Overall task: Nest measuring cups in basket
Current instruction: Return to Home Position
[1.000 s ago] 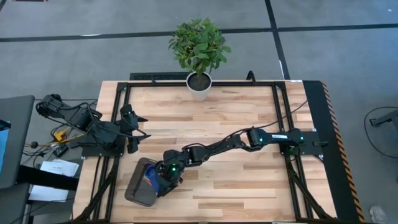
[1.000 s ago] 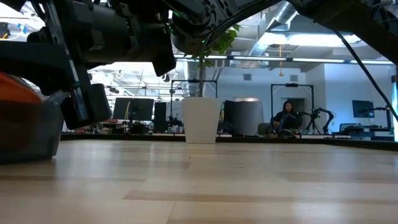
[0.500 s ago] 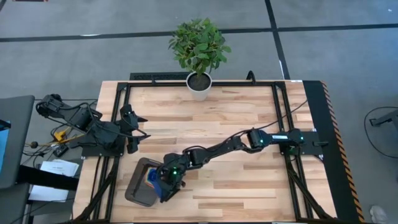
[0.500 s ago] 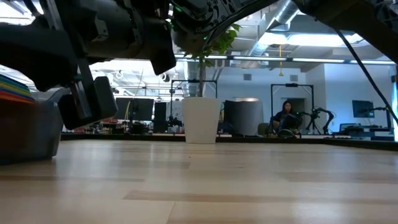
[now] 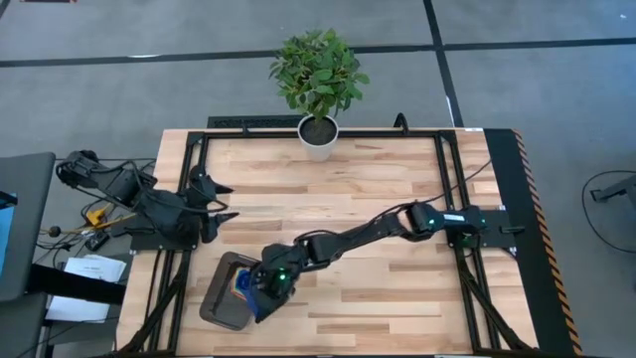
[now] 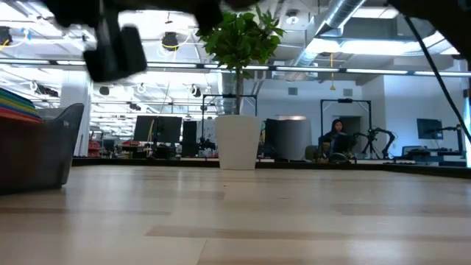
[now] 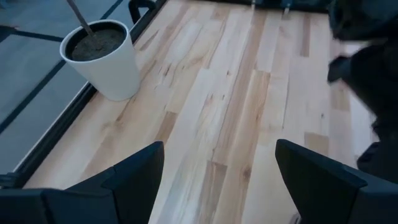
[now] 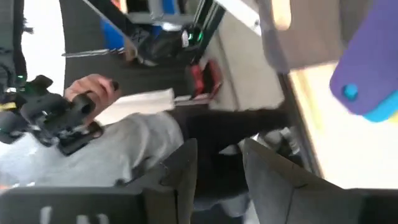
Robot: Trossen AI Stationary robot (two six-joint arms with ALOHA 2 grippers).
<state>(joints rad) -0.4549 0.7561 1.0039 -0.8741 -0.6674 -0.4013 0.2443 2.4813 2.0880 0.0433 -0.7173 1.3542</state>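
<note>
The dark grey basket sits near the table's near-left corner and shows at the low view's left edge. Nested measuring cups rest inside it; their stacked coloured rims rise above its wall. My right gripper hovers above the basket's right side, raised well off the table, slightly open with nothing between its fingers. My left gripper waits open by the table's left edge, its fingers wide apart.
A white plant pot with a leafy plant stands at the far edge and also shows ahead of the left gripper. Bare wooden tabletop spreads across the middle and right. A person's hand holding a controller shows beyond the table.
My right gripper has risen from beside the basket's wall to well above it, staying over the basket's right side. The stack of coloured cup rims in the basket has come into plain sight. My left arm has stayed almost still by the table's left edge.
</note>
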